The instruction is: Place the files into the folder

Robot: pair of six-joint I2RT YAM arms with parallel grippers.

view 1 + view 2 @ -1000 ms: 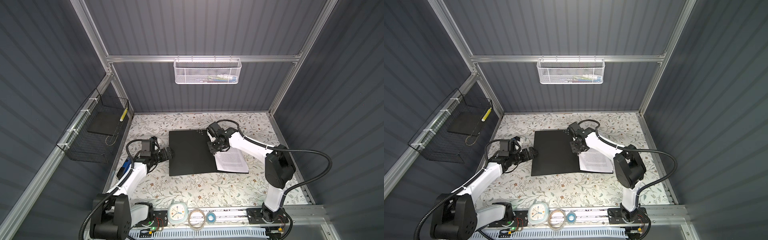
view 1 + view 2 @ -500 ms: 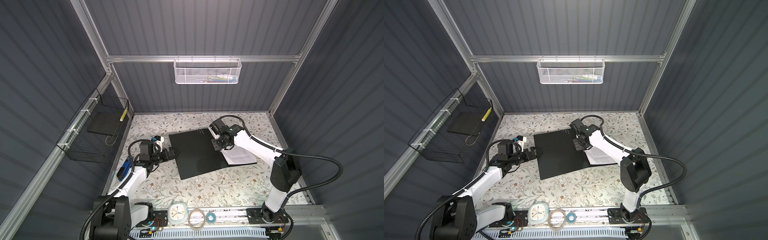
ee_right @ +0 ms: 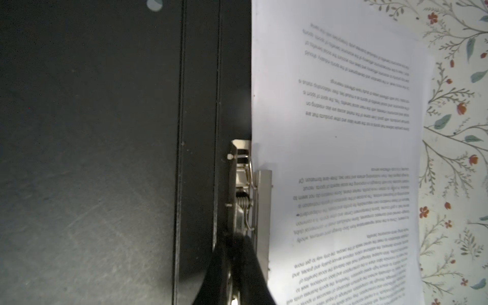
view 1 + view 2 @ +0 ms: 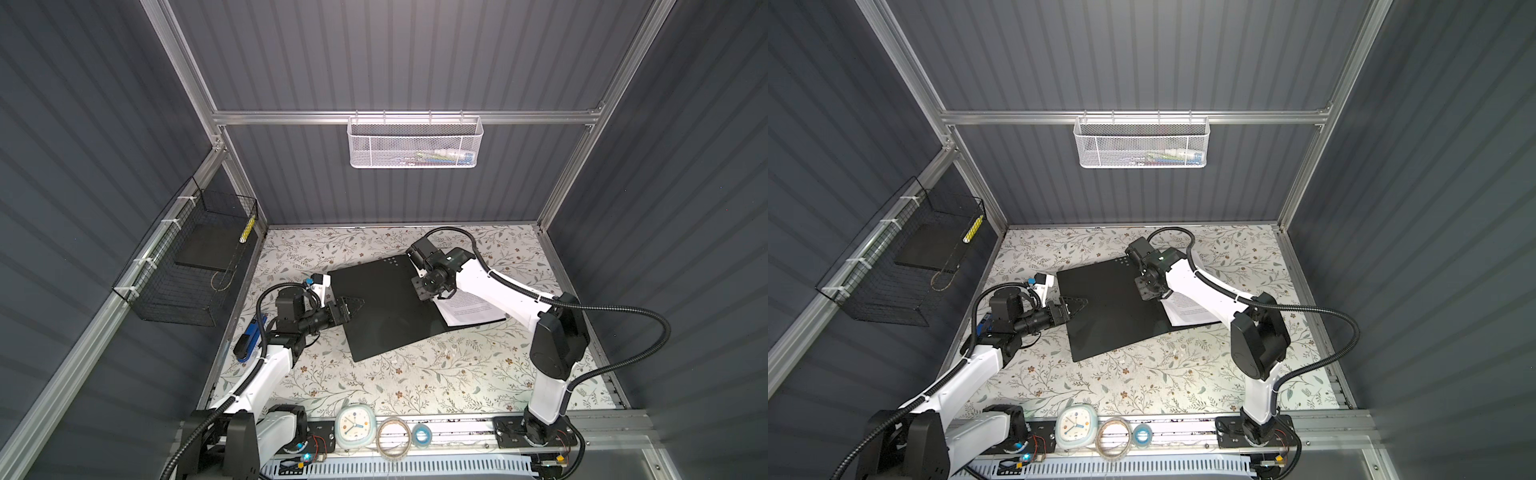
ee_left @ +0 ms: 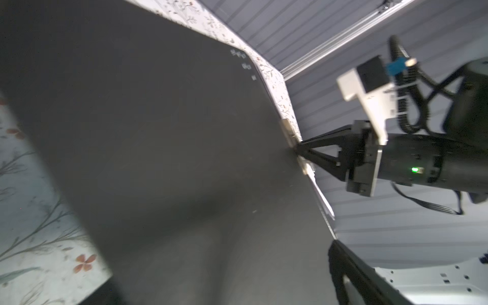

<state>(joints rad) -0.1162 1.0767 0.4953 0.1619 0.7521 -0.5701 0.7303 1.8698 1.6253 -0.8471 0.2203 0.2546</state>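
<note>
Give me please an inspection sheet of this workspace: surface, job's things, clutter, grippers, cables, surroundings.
Surface: table with a floral cover.
Job's things: folder lies open, black inside up, askew to the table edges; files lie on its right half beside the metal clip.
Clutter: blue stapler at the left table edge; clock, tan ring and blue roll on the front rail.
Grippers: left gripper, fingers open, over the folder's left edge; right gripper, fingers shut at the clip.
Cables: black hoses loop off both arms.
Surroundings: white mesh basket on the back wall; black wire basket on the left wall.
</note>
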